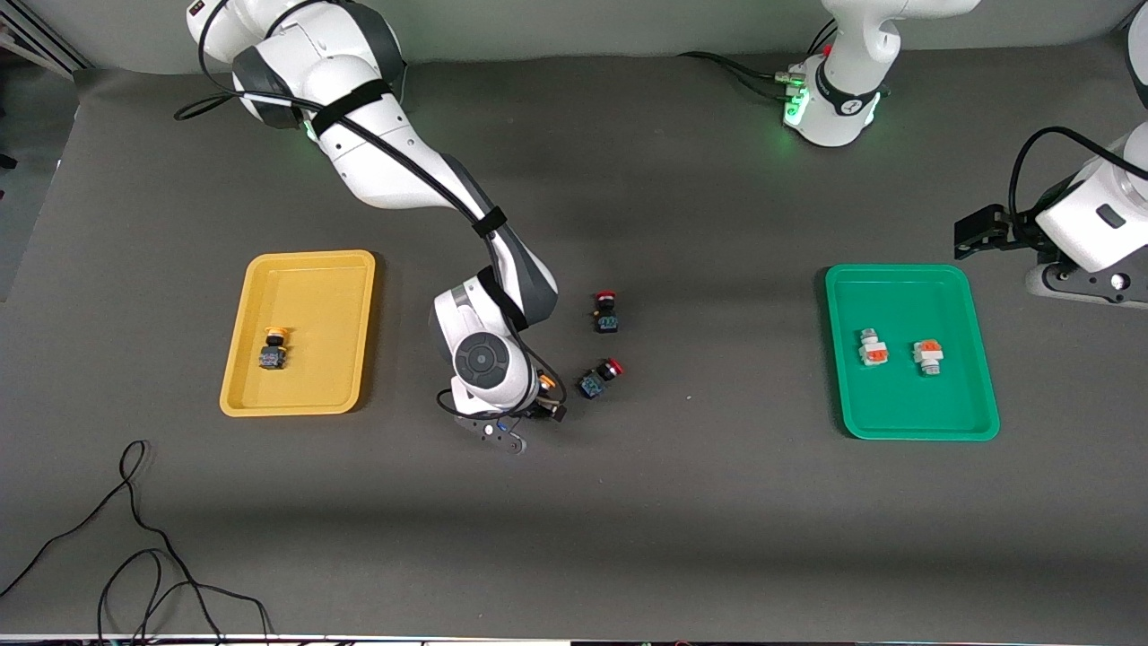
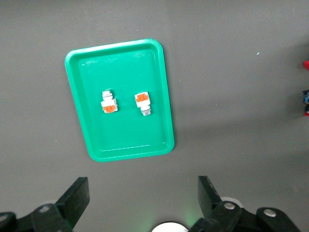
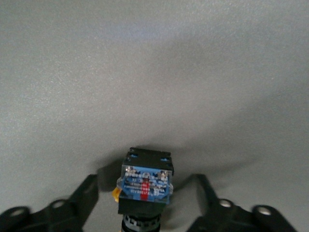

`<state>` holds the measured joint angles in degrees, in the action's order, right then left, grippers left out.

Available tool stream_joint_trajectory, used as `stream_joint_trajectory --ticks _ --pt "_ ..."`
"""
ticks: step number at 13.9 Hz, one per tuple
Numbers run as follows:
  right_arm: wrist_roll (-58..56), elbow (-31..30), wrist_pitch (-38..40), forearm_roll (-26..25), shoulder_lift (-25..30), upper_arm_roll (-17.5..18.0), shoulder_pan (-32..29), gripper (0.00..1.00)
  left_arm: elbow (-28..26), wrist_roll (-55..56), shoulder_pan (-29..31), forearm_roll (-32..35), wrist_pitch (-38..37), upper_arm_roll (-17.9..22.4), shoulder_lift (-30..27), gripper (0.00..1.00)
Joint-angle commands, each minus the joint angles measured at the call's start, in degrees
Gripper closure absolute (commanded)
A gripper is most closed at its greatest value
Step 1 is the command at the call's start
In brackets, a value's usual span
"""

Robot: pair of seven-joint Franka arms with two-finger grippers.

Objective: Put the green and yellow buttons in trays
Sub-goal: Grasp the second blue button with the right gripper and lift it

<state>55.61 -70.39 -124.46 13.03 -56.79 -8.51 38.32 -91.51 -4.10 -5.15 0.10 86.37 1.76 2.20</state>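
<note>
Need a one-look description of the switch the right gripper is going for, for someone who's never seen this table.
Start at the yellow tray toward the right arm's end of the table. Beside it, toward the table's middle, the right gripper sits low with open fingers either side of a yellow-capped switch. Its yellow-orange cap sets it apart from the two red-capped switches close by.

yellow-capped switch (image 3: 145,186) cap cut off, right tool (image 3: 145,203) tips hidden

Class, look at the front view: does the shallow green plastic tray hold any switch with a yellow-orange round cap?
No: the green tray holds only two white-bodied switches with orange blocks.
</note>
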Motion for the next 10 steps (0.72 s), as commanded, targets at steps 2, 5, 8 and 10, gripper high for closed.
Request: stream_joint_trajectory --ticks 2,5,8,10 --pt "1.16 1.92 0.71 -2.66 -0.34 -0.19 0.70 1.00 0.01 3.05 -1.09 -1.60 -0.68 0.97 -1.06 0.00" --pt "-2.50 -1.48 3.86 -2.75 5.96 -0.46 -0.87 1.00 0.01 2.87 -1.09 -1.60 -0.85 0.88 -1.06 0.00" --pt "-10.68 -11.75 8.52 -2.31 18.16 -0.02 -5.87 1.00 0.01 2.61 -0.65 -1.51 -0.94 0.71 -1.06 0.00" --pt "-17.09 -18.70 8.97 -2.39 25.82 0.07 -9.12 1.00 0.01 2.26 -0.13 -1.51 -1.03 0.53 -1.06 0.00"
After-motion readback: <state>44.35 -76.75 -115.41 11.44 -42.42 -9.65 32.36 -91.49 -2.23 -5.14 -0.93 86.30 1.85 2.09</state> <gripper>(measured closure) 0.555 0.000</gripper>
